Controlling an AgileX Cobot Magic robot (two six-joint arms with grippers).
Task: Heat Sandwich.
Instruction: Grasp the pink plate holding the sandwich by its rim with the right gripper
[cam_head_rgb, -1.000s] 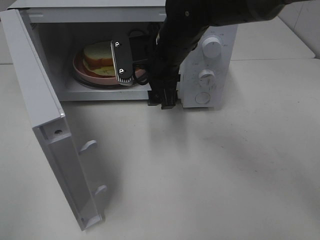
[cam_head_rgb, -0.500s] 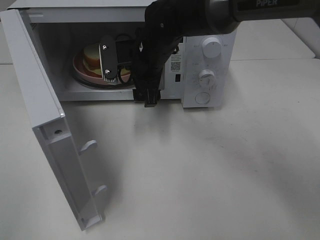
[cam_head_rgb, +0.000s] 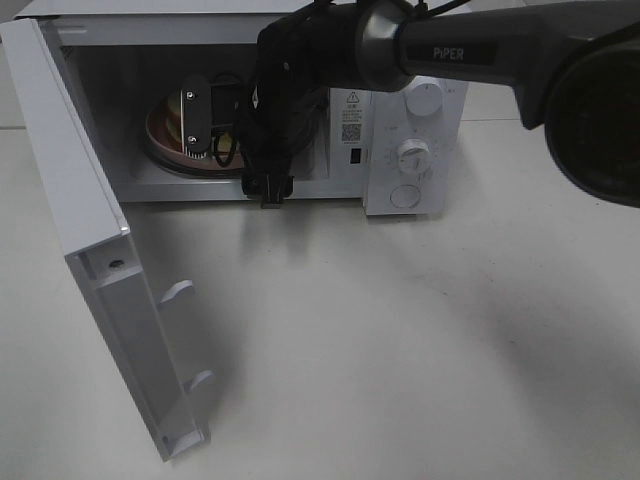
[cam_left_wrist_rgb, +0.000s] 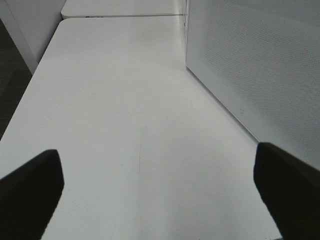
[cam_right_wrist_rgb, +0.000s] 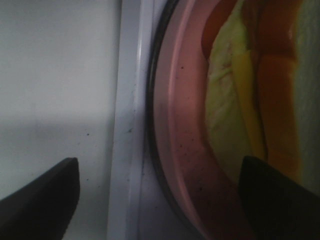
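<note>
White tabletop (cam_head_rgb: 430, 360), faint scuffs, soft shadows; second white table (cam_left_wrist_rgb: 120, 7) butts one edge; dark floor (cam_left_wrist_rgb: 7, 92) beside.

Close-up: a sandwich (cam_right_wrist_rgb: 225, 115) with pale green and yellow filling and orange layers is lying on a round pink plate (cam_right_wrist_rgb: 175, 125). The plate's rim is sitting beside a ridged white surface (cam_right_wrist_rgb: 60, 75). The right gripper (cam_right_wrist_rgb: 160, 200) is holding its dark fingertips wide apart, gripping nothing.
</note>
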